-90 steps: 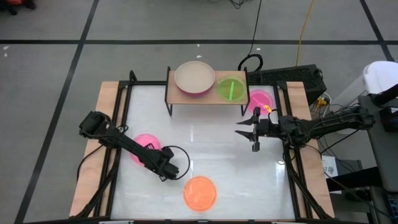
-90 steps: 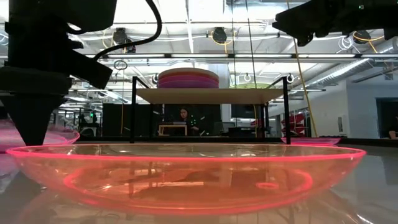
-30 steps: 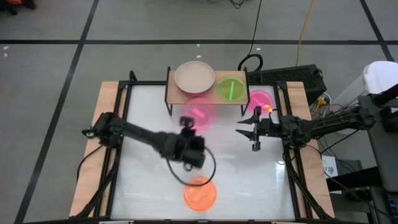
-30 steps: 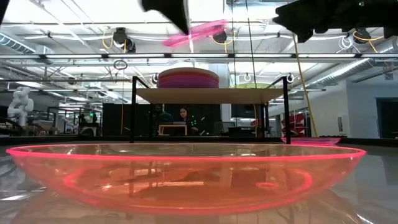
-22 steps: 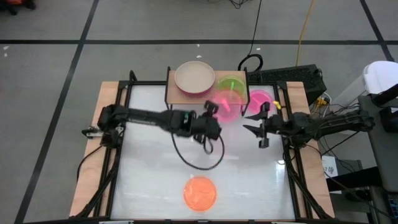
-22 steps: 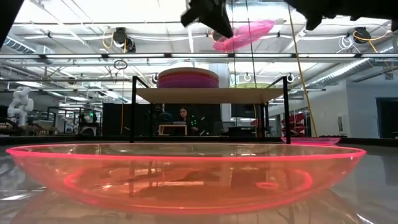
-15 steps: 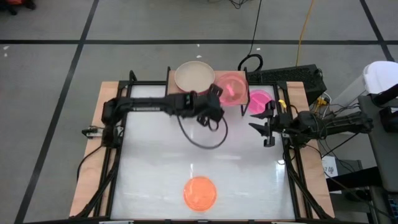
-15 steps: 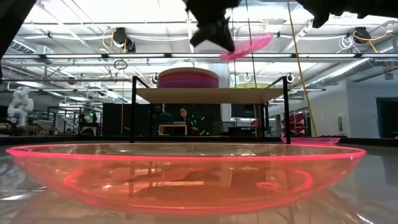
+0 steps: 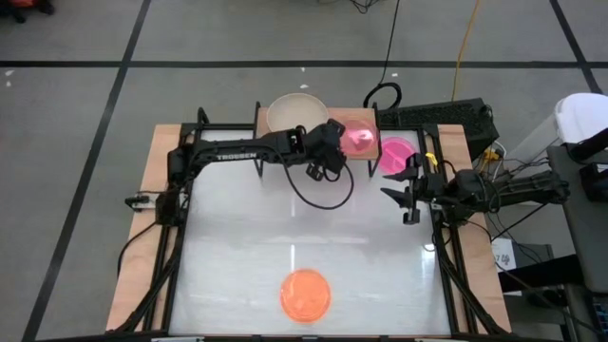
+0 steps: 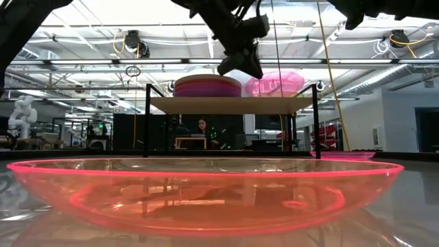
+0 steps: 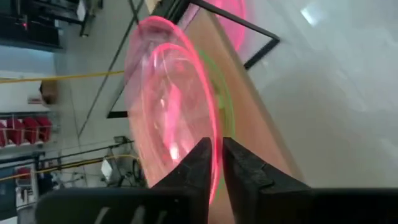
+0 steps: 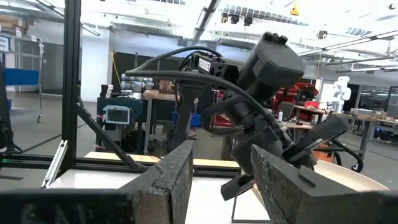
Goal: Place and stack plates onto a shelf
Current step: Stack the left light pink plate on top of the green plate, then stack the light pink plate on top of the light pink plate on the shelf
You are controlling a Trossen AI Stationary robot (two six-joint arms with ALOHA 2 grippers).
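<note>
A translucent pink plate [image 9: 357, 136] is held over the green plate [image 11: 226, 107] at the right end of the shelf [image 9: 271, 147]. My left gripper [image 9: 330, 144] is shut on its near-left rim. A stack of larger plates topped by a beige one [image 9: 293, 112] fills the shelf's left end. A second pink plate [image 9: 397, 152] lies on the table right of the shelf. An orange plate [image 9: 305, 294] lies by the near edge. My right gripper [image 9: 408, 187] hovers open over the table's right side with nothing between its fingers. My left gripper pinches the pink plate's rim [image 11: 215, 147] between its two fingers [image 11: 200, 163], one finger inside the bowl and one outside. The fingers come slanting down from the table's near-left side. The plate is held tilted over the green plate on the shelf.
The shelf's black legs [image 10: 146, 120] stand on the white tabletop [image 9: 285, 218]. Black frame rails [image 9: 186, 190] run along the table's sides. Cables and a dark box [image 9: 446, 116] lie behind the far right corner. A person [image 10: 204, 128] shows far behind the shelf.
My left gripper has carried the pink plate from the table's left side toward the far edge and right, then down over the green plate on the shelf. The plate was tilted in the air and is still tilted now. My right gripper has shifted a little toward the right edge.
</note>
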